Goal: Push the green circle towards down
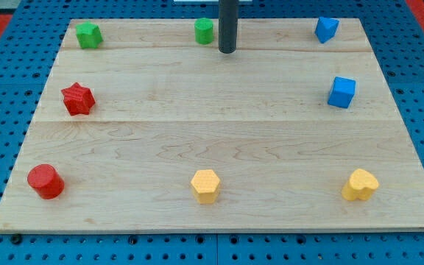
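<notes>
Wooden board (219, 103) carries my tip (227, 51) just right of green circle (204, 31), no hand in view

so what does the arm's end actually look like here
Only a straight, smooth, dark grey rod shows, entering from the view's top. It is round in section with a flat lower end, my tip. No cables, markings or jaws are visible; the rest of the arm is out of frame.

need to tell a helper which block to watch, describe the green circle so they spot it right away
Start at the wooden board and follow its top edge to the middle. The green circle sits there, just to the view's left of my tip. The other green block, in the top left corner, is star-like, not a round cylinder.
</notes>
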`<state>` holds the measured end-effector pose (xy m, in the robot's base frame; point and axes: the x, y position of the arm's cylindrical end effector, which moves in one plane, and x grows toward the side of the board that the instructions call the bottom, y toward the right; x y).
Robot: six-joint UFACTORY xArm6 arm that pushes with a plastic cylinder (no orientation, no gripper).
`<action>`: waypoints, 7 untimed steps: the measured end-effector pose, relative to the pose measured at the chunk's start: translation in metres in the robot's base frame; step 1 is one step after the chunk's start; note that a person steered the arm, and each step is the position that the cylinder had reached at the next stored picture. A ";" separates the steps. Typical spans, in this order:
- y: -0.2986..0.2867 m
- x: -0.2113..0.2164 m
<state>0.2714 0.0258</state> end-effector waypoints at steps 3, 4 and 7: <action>0.022 -0.064; 0.009 -0.078; -0.055 -0.072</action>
<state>0.1993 -0.0289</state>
